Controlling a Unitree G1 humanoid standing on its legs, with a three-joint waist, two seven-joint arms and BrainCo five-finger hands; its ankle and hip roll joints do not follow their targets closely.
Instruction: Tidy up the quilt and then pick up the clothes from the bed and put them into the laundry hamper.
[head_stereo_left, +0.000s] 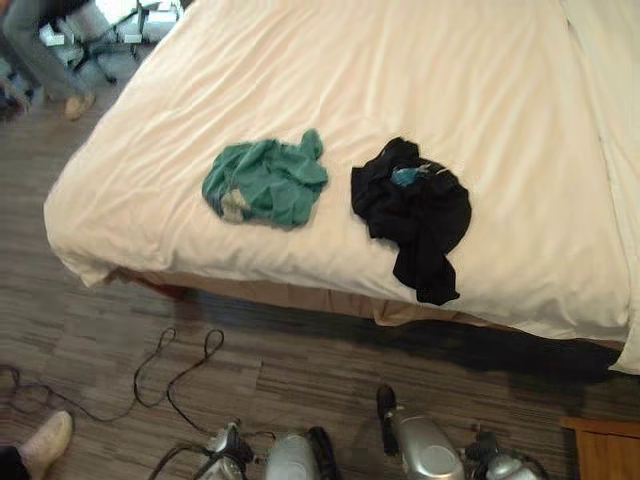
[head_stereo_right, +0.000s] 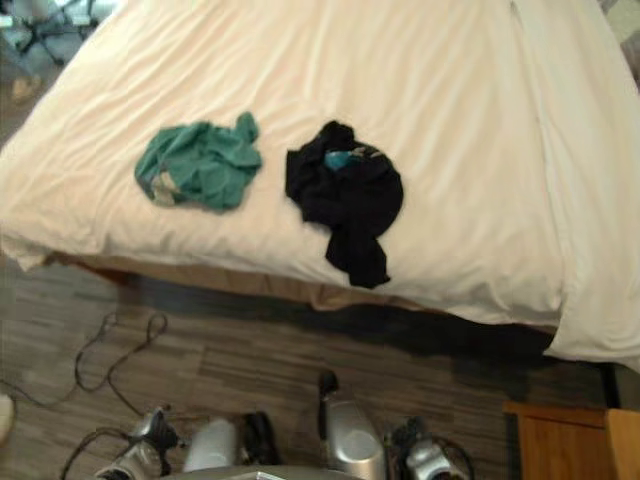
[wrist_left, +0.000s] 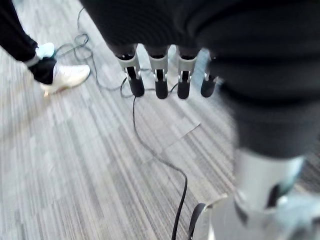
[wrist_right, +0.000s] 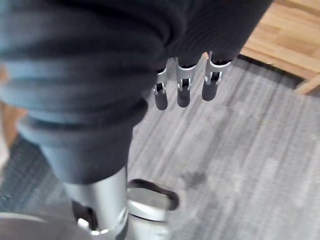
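Crumpled green garment (head_stereo_left: 266, 182) and black garment (head_stereo_left: 412, 212) lie apart on the cream quilt (head_stereo_left: 480, 90); both hands' fingers (wrist_left: 157, 75) hang straight, empty.

A bedroom: quilt-covered bed (head_stereo_left: 420, 90) on grey plank floor (head_stereo_left: 300, 370).

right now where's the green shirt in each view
Left eye view: green shirt left of centre on the quilt, near the bed's front edge.
Right eye view: green shirt further left in the picture.
Left wrist view: floor past the left hand.
Right wrist view: floor past the right hand.
Shared landmark: black clothes to its right.
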